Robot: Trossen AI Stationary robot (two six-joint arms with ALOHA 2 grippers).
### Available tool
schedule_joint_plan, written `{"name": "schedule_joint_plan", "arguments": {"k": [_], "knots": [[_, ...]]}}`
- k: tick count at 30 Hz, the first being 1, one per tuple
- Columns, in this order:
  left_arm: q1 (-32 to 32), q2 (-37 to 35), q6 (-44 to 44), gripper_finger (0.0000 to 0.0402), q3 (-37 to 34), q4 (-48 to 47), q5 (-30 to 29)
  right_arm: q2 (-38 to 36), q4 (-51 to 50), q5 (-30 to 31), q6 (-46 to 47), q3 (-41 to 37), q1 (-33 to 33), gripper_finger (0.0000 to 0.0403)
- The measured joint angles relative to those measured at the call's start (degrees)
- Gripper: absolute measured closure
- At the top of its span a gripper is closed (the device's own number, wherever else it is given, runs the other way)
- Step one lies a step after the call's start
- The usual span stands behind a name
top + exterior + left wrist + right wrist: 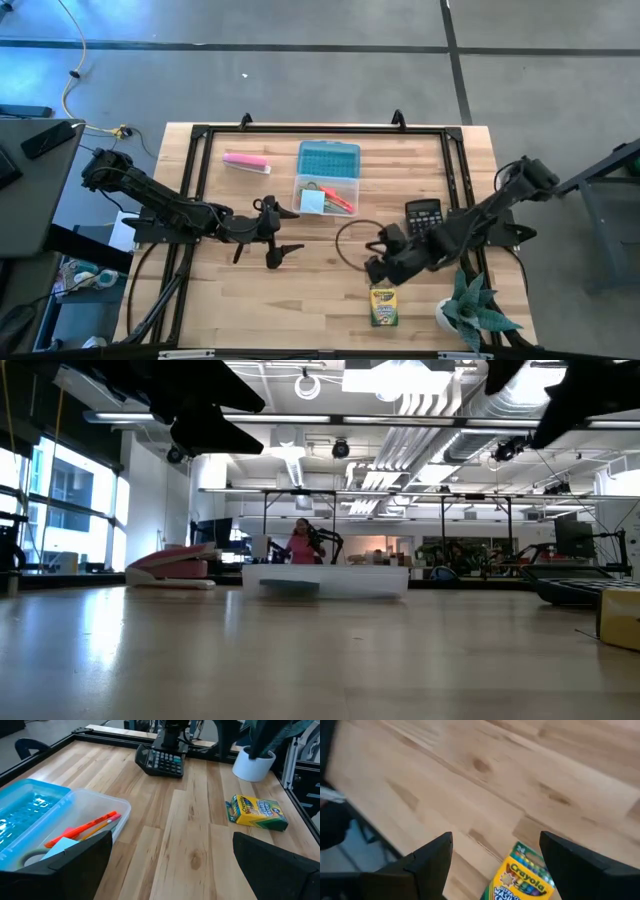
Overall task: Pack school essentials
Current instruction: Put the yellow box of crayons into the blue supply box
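Note:
The clear case [326, 193] lies open at the table's far middle, its blue lid [328, 158] folded back. Inside it are the light-blue note pad [62, 844], the orange marker [85, 828], a thin pencil and the green-handled scissors [312, 187]. The yellow-green crayon box [382, 305] lies flat near the table's near edge, and shows too in the left wrist view [257, 811]. My right gripper [372, 260] hovers open just beyond the crayon box [527, 881], above it. My left gripper [282, 228] is open over bare wood left of centre, facing the case.
A pink bar [245, 162] lies left of the case. A black calculator [424, 215] sits right of it, under my right arm. A potted plant [470, 310] stands at the near right corner. A dark cable loop [352, 245] hangs from my right arm. A black frame [320, 130] borders the far side.

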Motion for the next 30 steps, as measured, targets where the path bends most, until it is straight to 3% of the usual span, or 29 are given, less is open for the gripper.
{"name": "schedule_joint_plan", "arguments": {"k": [5,14,24,30], "knots": [[0.00,0.00,0.00,0.0002,0.00,0.00,0.02,5.66,-3.43,1.79,10.15,2.51,3.82,0.0114],[0.00,0.00,0.00,0.0002,0.00,0.02,0.07,11.74,1.06,2.69,26.38,2.58,10.22,0.0109],[0.00,0.00,0.02,0.0002,0.00,0.02,0.07,15.81,3.07,0.44,36.75,2.58,14.82,0.0011],[0.00,0.00,0.02,0.0002,0.00,0.02,0.07,17.55,3.24,-0.86,36.73,2.58,15.10,0.0004]]}}
